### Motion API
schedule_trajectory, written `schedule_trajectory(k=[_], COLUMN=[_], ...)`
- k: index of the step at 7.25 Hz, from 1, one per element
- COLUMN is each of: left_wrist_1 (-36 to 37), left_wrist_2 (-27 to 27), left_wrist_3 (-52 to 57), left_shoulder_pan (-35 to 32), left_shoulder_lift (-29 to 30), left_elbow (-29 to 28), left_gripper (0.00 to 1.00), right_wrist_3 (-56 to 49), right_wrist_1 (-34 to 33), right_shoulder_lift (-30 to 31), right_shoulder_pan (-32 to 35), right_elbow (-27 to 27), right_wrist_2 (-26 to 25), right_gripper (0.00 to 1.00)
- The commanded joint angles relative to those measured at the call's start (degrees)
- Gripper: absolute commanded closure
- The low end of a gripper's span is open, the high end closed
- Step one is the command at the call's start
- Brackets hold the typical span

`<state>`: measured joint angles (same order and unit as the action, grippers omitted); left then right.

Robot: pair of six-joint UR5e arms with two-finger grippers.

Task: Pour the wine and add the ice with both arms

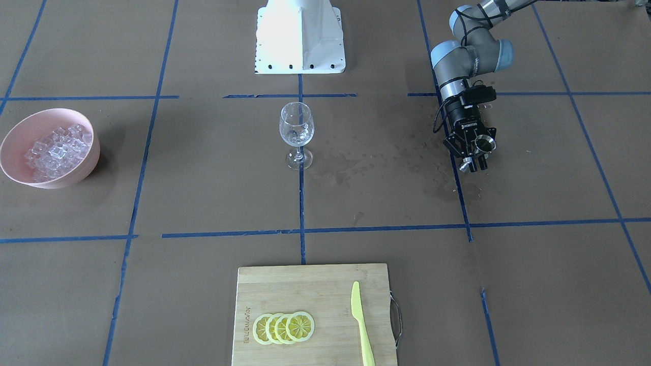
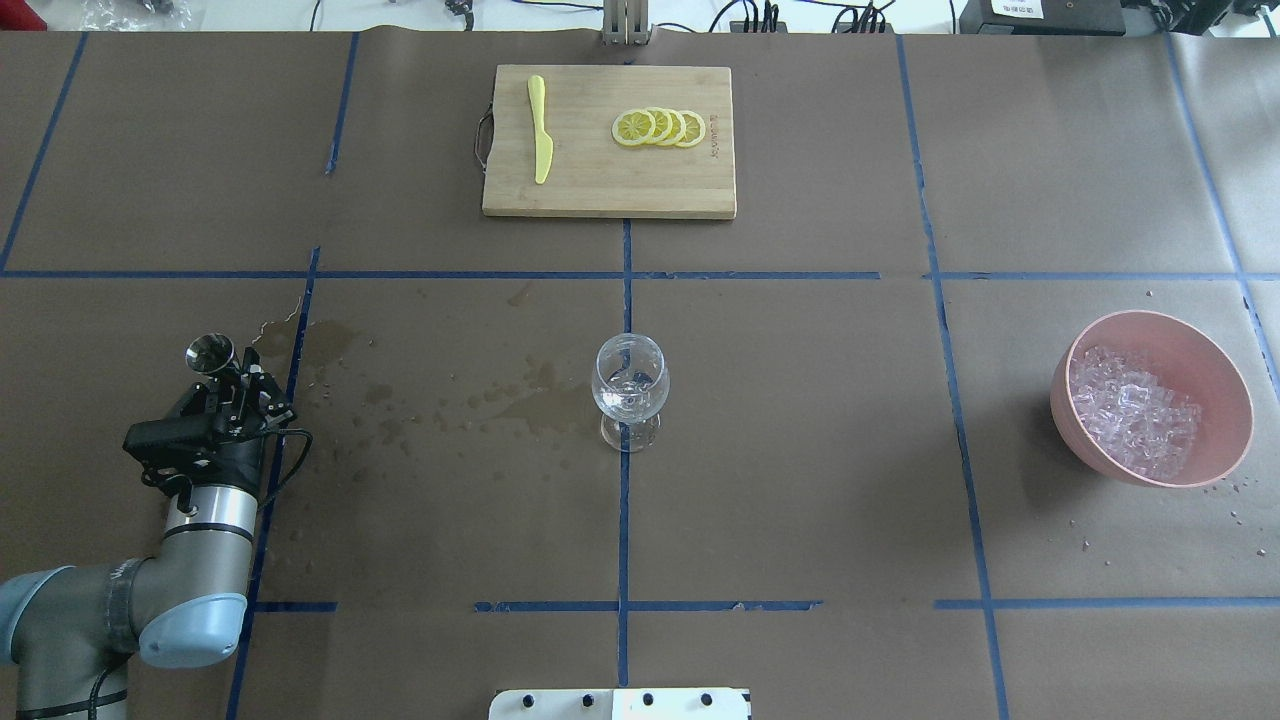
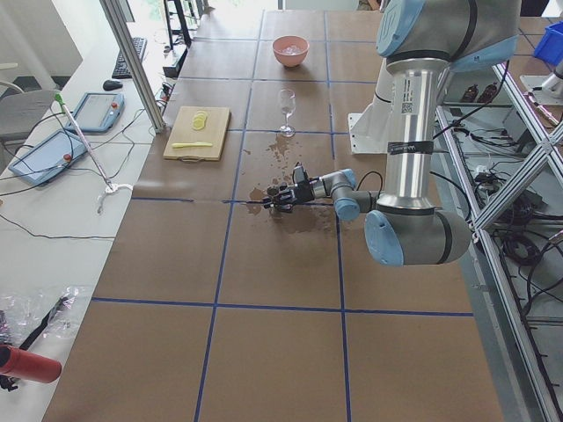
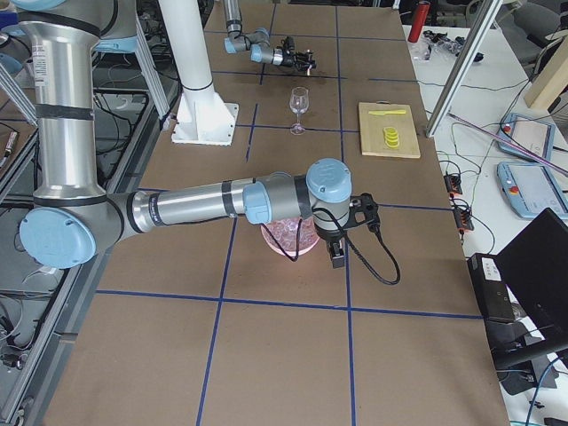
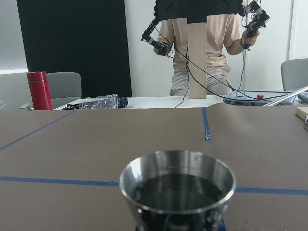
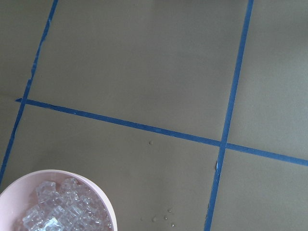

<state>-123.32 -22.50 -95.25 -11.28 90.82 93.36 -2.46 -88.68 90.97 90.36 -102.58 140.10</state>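
My left gripper [image 1: 475,152] is shut on a small steel measuring cup [image 2: 209,353] and holds it low over the table, well to the left of the wine glass [image 2: 630,385]. In the left wrist view the cup [image 5: 177,192] has a dark, glossy inside; I cannot tell its fill. The clear stemmed glass [image 1: 296,132] stands upright at the table's middle. Ice cubes [image 2: 1135,410] are heaped in a pink bowl [image 2: 1205,350] at the right. My right gripper [image 4: 337,253] shows only in the exterior right view, over the bowl; I cannot tell its state.
Wet stains [image 2: 500,400] spread over the brown paper between the left gripper and the glass. A wooden cutting board [image 2: 600,190] at the far edge bears lemon slices [image 2: 660,127] and a yellow knife [image 2: 540,140]. The white pedestal [image 1: 300,35] stands at the robot's side.
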Motion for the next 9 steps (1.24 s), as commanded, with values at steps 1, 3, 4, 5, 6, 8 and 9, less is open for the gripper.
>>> schedule_trajectory(k=[1, 3, 4, 5, 6, 8, 9], left_wrist_1=[-0.08, -0.08, -0.16, -0.16, -0.16, -0.16, -0.16], left_wrist_2=[-0.17, -0.17, -0.17, -0.17, -0.26, -0.35, -0.35], left_wrist_3=[2.85, 6.39, 7.01, 11.45, 16.37, 22.02, 22.82], left_shoulder_pan=[-0.49, -1.02, -1.29, -1.29, -1.29, -1.11, -1.11], left_shoulder_lift=[-0.98, -1.17, -0.47, 0.23, 1.37, 6.20, 7.96], left_elbow=[6.26, 12.08, 13.85, 17.08, 19.38, 19.40, 19.31], left_gripper=[1.00, 1.00, 1.00, 1.00, 1.00, 1.00, 1.00], right_wrist_3=[0.00, 0.00, 0.00, 0.00, 0.00, 0.00, 0.00], right_wrist_1=[0.00, -0.09, -0.09, -0.09, -0.09, -0.09, -0.09], right_shoulder_lift=[0.09, 0.17, 0.17, 0.26, 0.52, 0.96, 0.97], right_shoulder_pan=[0.08, 0.08, 0.08, 0.08, 0.08, 0.08, 0.08], right_elbow=[-0.25, -0.26, -0.34, -0.52, -0.52, -0.52, -0.43], right_wrist_2=[0.09, 0.09, 0.17, 0.17, 0.61, 1.76, 1.76], right_gripper=[0.00, 0.00, 0.00, 0.00, 0.00, 0.00, 0.00])
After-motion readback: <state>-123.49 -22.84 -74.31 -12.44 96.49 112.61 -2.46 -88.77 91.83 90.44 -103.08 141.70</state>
